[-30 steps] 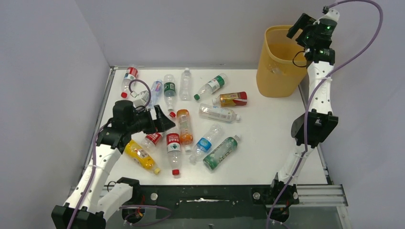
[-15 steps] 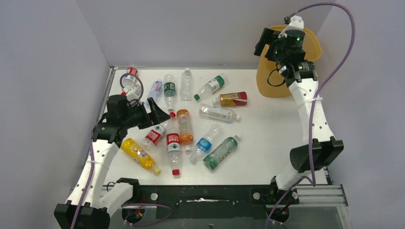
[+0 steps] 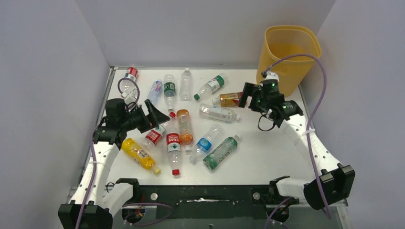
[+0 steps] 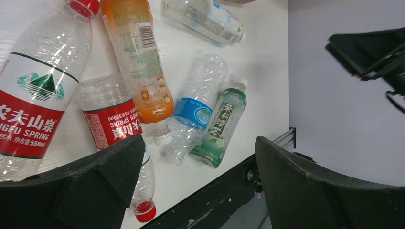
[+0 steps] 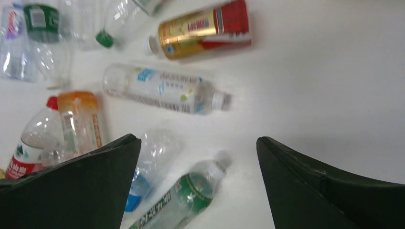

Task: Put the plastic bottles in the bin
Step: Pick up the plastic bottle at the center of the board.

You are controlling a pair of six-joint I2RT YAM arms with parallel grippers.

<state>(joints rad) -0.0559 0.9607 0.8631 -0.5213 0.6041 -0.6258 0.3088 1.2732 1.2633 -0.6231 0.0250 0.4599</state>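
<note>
Several plastic bottles lie scattered on the white table (image 3: 267,143). The yellow-orange bin (image 3: 289,52) stands upright at the back right. My left gripper (image 3: 160,113) (image 4: 198,140) hangs open and empty over the left cluster, above a red-label bottle (image 3: 154,136) (image 4: 33,114) and near the orange bottle (image 3: 184,126) (image 4: 141,62). My right gripper (image 3: 249,98) (image 5: 198,140) is open and empty, low beside the gold-and-red bottle (image 3: 232,98) (image 5: 203,28). In its view lie a white-label clear bottle (image 5: 165,90) and a green-label bottle (image 5: 179,200).
A yellow bottle (image 3: 138,153) lies near the left front edge. More clear bottles (image 3: 169,88) lie along the back left by the wall. Grey walls close the table on three sides. The black front rail (image 3: 205,195) runs along the near edge.
My right arm has swung down from above the bin to low over the table left of it. The left gripper has shifted slightly. Both stay open.
</note>
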